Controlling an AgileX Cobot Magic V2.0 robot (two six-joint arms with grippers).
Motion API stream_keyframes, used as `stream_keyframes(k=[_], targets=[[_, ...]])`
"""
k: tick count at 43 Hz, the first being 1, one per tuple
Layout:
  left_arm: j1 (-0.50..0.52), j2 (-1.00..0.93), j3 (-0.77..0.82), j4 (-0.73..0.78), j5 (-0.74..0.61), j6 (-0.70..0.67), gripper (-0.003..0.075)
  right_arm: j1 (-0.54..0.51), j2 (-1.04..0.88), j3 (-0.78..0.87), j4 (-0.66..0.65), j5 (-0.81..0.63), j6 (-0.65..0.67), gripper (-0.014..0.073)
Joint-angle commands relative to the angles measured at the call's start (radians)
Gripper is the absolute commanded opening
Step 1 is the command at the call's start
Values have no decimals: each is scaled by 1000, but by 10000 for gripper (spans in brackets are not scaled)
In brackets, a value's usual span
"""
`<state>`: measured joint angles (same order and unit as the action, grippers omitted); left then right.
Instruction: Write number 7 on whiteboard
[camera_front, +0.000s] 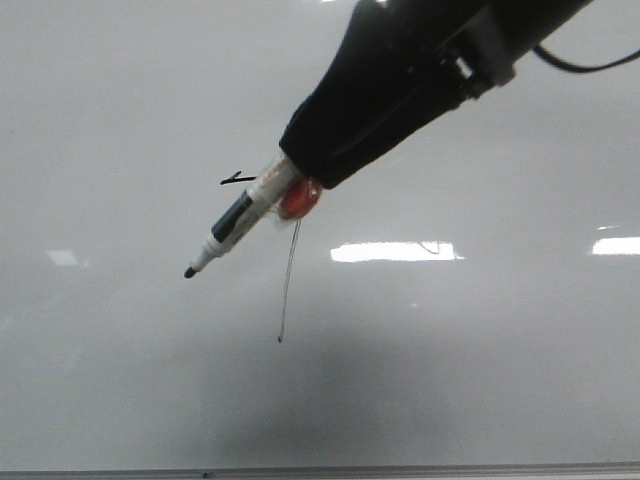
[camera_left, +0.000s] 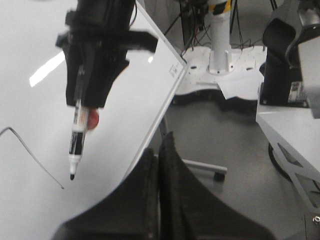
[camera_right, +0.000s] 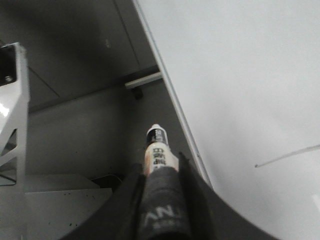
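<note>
Since the number 7 (camera_front: 287, 285) looks fully drawn on the whiteboard (camera_front: 120, 120), the remaining risk is a stray mark. Front view: right gripper (camera_front: 300, 185) comes in from upper right, fingers clamped on the marker (camera_front: 232, 225), uncapped black tip pointing down-left beyond the fingers. The 7's top stroke shows just beside the fingers, partly hidden behind them; the downstroke hangs below the fingertips and ends well under them. An orange-red blob (camera_front: 299, 199) sits by the fingertips, cannot tell what it is. Tip seems off the board, but depth is hard to judge here.

Left wrist view: left gripper (camera_left: 159, 165) in the foreground, fingers pressed together, holding nothing visible. Beyond them the right gripper holds the marker, tip just beside the bottom end of the 7's downstroke. Any forward drift of the tip would probably smear or add an extra line right there.

Right wrist view: right fingers wrapped tight round the marker barrel, nib pointing away, board edge beside it, and part of a thin stroke visible on the board. The grip looks short on the barrel, so a bump could tilt the marker in the fingers.
</note>
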<state>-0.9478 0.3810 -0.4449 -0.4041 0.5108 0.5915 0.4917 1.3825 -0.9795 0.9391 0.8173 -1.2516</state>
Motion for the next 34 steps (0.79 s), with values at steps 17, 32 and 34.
stream_keyframes(k=[17,32,34], targets=[[-4,450,-242,-14,-79,-21,493,135,-172,-29,34,116,-47,-68],[-4,521,-252,-11,-46,-21,339,166,-172,-29,39,103,-47,-68],[-4,521,-252,-11,-38,-21,273,166,-172,-29,44,103,-47,-68]])
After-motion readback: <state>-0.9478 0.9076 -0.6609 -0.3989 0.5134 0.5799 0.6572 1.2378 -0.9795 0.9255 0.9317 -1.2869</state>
